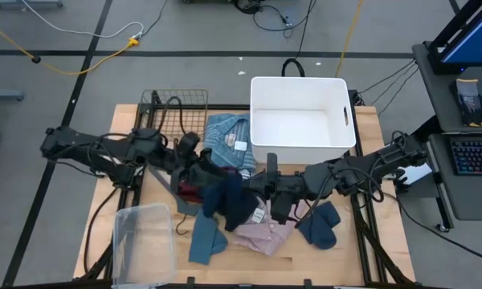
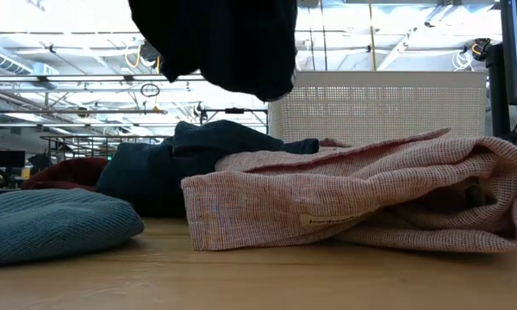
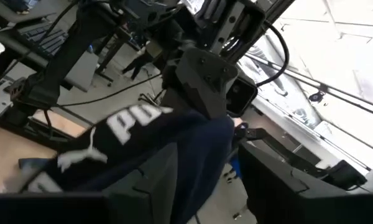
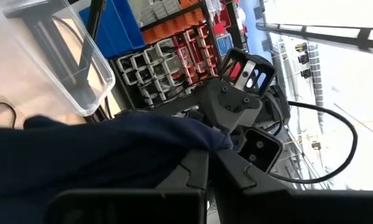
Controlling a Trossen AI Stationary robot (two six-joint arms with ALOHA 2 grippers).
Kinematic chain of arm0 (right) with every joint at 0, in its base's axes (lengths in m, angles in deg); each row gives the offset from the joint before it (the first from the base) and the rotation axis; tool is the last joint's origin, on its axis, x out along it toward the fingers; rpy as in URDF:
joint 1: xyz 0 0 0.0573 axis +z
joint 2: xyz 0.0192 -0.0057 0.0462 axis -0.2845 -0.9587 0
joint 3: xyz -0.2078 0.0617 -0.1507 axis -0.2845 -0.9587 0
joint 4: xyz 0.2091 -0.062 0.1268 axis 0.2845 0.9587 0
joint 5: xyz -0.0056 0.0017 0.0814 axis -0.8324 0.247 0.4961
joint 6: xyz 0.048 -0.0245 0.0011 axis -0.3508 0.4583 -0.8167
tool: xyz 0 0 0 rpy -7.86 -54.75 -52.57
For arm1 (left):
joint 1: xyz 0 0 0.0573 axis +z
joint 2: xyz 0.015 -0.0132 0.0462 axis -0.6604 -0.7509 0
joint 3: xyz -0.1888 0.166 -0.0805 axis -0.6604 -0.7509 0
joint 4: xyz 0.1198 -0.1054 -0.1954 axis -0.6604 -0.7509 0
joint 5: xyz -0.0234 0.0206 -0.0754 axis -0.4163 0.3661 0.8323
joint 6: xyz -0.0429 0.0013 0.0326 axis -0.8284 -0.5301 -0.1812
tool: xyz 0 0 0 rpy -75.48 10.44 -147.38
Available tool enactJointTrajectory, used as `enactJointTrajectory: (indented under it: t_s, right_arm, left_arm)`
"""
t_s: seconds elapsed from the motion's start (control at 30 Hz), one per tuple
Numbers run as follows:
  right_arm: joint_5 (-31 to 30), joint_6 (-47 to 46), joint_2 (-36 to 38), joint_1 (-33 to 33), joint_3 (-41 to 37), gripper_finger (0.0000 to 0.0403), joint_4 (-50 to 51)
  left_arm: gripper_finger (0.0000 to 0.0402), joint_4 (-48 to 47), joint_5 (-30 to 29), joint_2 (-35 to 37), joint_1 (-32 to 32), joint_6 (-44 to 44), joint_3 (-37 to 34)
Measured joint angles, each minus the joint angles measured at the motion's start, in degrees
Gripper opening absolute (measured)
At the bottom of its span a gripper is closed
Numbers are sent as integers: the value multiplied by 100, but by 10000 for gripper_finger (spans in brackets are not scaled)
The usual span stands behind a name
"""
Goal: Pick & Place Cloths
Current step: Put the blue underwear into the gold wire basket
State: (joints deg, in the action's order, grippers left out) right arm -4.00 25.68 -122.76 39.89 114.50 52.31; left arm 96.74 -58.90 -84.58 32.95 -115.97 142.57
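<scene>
A dark navy cloth (image 1: 229,201) with white lettering (image 3: 121,127) hangs in the air between my two grippers, above the pile; the low view shows it (image 2: 215,43) clear of the table. My left gripper (image 1: 205,172) and my right gripper (image 1: 255,186) face each other, only the right one shut on it. Below on the table lie a pink shirt (image 2: 362,189), a slate-blue piece (image 1: 205,237), a teal piece (image 1: 320,225), a maroon piece (image 1: 189,191) and a light blue striped shirt (image 1: 229,136). My left gripper is part open at the navy cloth (image 3: 193,168), not yet holding it. The fingers reach in roughly level from the table's left. The cloth is lifted clear and sags away below the fingers. My right gripper pinches a bunched fold of the navy cloth (image 4: 202,138) at the free ends of its shut fingers. It comes in level from the table's right, close to my left gripper. The cloth spreads out slack below the hold.
A white bin (image 1: 301,120) stands at the far middle of the table. A clear plastic tub (image 1: 145,241) sits at the near left, a wire basket (image 1: 173,108) at the far left. Cables trail along the right edge.
</scene>
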Motion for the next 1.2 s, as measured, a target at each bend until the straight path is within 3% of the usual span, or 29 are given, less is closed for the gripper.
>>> enactJointTrajectory:
  t_s: [0.2, 0.37, 0.6, 0.97, 1.1, 1.2]
  right_arm:
    - [12, -84, 0, 0, 0, 0, 27]
    - [15, -219, 0, -62, 0, 0, 105]
    - [38, -252, 0, -179, 0, 0, 171]
    - [446, -508, -4, -434, -7, 0, 208]
    - [450, -506, -4, -470, -7, 0, 205]
    - [458, -501, -4, -466, -7, 0, 203]
  left_arm:
    - [226, 15, -39, -309, -1, -21, 131]
    - [273, 686, 246, -569, -2, -15, 152]
    - [302, 1031, 429, -795, -76, -149, 154]
    - [298, 933, 311, -1201, 0, -210, 158]
    - [263, 741, 298, -1198, 7, -116, 154]
    - [211, 467, 292, -1199, 16, -8, 156]
